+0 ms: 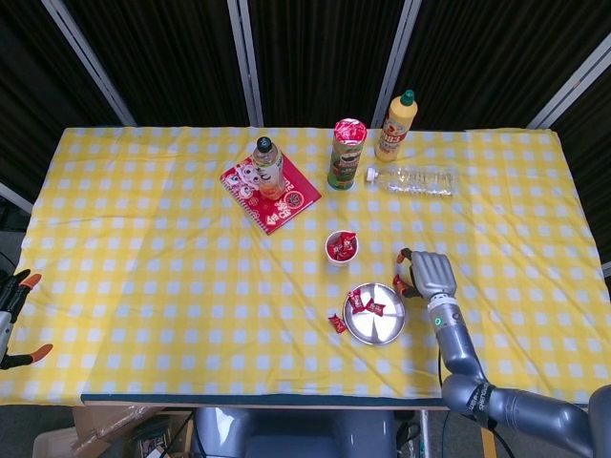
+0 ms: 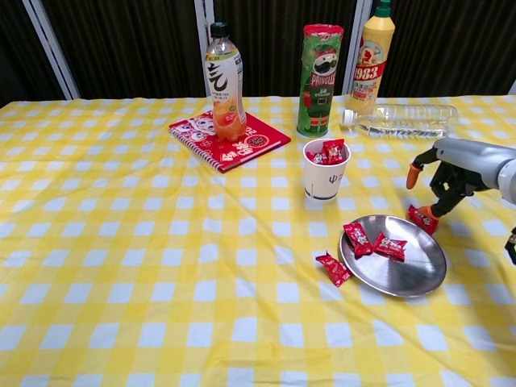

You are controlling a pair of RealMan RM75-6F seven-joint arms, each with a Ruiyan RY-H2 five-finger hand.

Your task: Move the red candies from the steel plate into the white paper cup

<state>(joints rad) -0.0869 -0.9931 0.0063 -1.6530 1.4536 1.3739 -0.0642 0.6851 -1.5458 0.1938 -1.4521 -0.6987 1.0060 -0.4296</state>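
i had the right hand (image 2: 448,173) down at the steel plate (image 2: 403,278) rim, fingers spread around a red candy (image 2: 422,218), holding nothing yet, because the candy lay there to be picked up.

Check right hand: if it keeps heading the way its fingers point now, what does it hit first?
Probably the red candy perched on the steel plate's far right rim. The right hand's fingertips point down at it and look nearly touching, though contact is unclear.
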